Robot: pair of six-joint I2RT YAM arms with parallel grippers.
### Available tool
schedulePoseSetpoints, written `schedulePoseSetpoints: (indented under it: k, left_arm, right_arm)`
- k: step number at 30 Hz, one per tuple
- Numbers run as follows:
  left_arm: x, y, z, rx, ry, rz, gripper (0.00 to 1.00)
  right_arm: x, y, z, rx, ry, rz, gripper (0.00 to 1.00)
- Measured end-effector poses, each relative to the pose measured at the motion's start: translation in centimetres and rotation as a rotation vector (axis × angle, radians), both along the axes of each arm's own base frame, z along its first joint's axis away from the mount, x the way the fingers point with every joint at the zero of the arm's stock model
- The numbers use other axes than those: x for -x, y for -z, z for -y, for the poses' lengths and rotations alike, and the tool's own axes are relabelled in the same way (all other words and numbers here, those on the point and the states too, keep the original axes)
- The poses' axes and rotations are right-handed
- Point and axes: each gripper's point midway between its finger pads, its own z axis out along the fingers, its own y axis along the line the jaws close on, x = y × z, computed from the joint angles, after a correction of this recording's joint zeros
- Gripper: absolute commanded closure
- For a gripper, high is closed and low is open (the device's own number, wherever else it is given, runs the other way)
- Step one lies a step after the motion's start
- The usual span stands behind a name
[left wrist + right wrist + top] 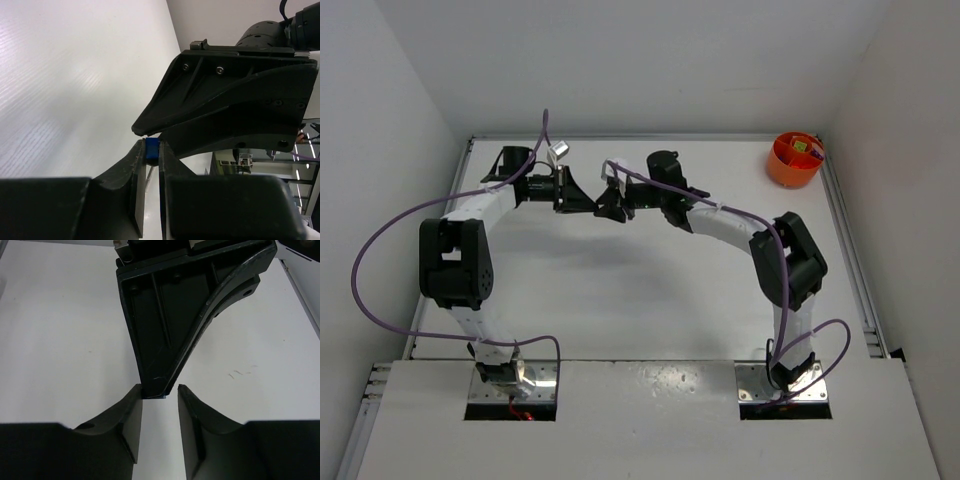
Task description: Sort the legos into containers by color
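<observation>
Left wrist: left claw (152, 149) pinched on a blue brick (152, 152) at its tips. Right claw (160, 394) is spread, straddling those tips — contact unclear. Top view: both meet toward 12 o'clock — orange tub (794, 160) sits at 2 o'clock, well apart.

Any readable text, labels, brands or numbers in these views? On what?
None legible anywhere.
Round bright-orange plastic tub: no print visible.
Black left gripper and black right gripper: no markings seen.
Small blue plastic brick: plain.
Background room in left wrist view: too blurred to read.
</observation>
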Motion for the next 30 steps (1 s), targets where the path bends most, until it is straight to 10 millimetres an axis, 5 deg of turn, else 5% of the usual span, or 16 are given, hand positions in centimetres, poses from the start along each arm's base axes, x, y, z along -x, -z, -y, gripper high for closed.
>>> schedulePoseSetpoints:
  k: [2,3,6,9,22,26,30]
  left_arm:
    - [0.0,0.0,0.1,0.002,0.002,0.004,0.89]
    - [0.1,0.0,0.1,0.005,0.006,0.006,0.72]
    - [0.0,-0.1,0.1,0.01,0.009,0.015,0.5]
    - [0.1,-0.4,0.3,0.026,0.021,0.019,0.41]
    - [0.8,-0.9,0.2,0.066,0.049,0.009,0.33]
    - [0.5,-0.8,-1.3,0.059,0.0,0.007,0.33]
    - [-0.7,-0.5,-3.9,0.002,-0.102,0.037,0.33]
  right_arm:
    - [0.1,0.2,-0.1,0.006,-0.004,0.001,0.71]
    - [0.2,0.2,-0.1,0.009,-0.006,0.005,0.74]
    - [0.2,0.3,-0.1,0.012,-0.008,0.015,0.82]
    - [0.1,0.5,0.0,0.02,-0.006,0.019,0.93]
    - [-0.5,0.4,0.6,0.042,0.044,0.034,1.0]
    - [-1.3,0.0,3.9,0.087,0.146,0.023,1.0]
    - [-4.5,-1.5,9.7,0.117,0.343,-0.009,1.0]
